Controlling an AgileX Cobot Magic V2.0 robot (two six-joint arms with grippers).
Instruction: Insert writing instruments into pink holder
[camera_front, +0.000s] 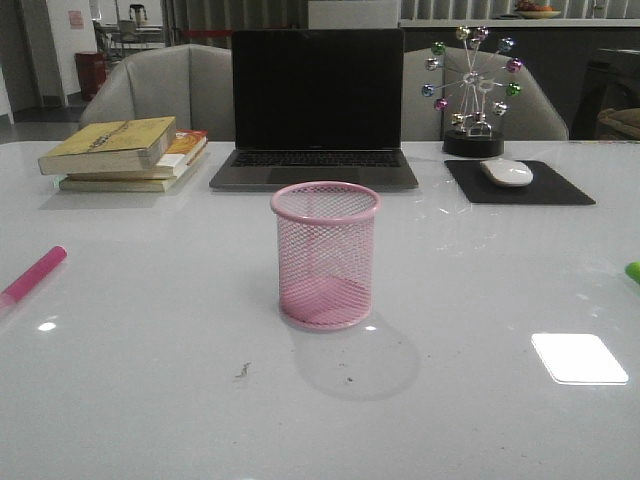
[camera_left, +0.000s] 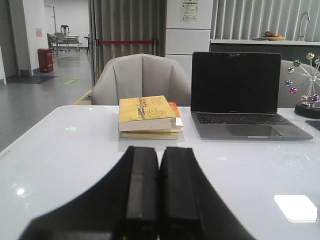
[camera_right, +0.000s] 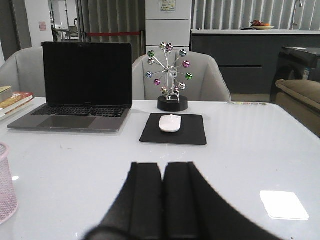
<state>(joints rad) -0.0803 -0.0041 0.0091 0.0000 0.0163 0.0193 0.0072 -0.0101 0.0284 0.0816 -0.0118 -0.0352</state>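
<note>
Two grippers sit well above the white table (camera_front: 150, 400), and both have their jaws pressed together with nothing between them. The left gripper (camera_left: 159, 200) points at a pile of books (camera_left: 149, 117), which lies well ahead of its jaws. The right gripper (camera_right: 163, 200) points at a white mouse (camera_right: 170, 123) on a black pad (camera_right: 192, 135), also well ahead.

The pink cup (camera_front: 325, 255) stands upright in the middle of the table, between the two grippers and a bit ahead of them. It looks empty. The pink marker (camera_front: 32, 276) lies flat, far out at the table's left edge. Only a tiny bit of the green marker (camera_front: 633, 271) shows at the right edge.

Behind the cup is a laptop (camera_front: 315, 110) with a dark screen. Past the mouse stands a toy wheel (camera_front: 473, 95) with shiny balls.
</note>
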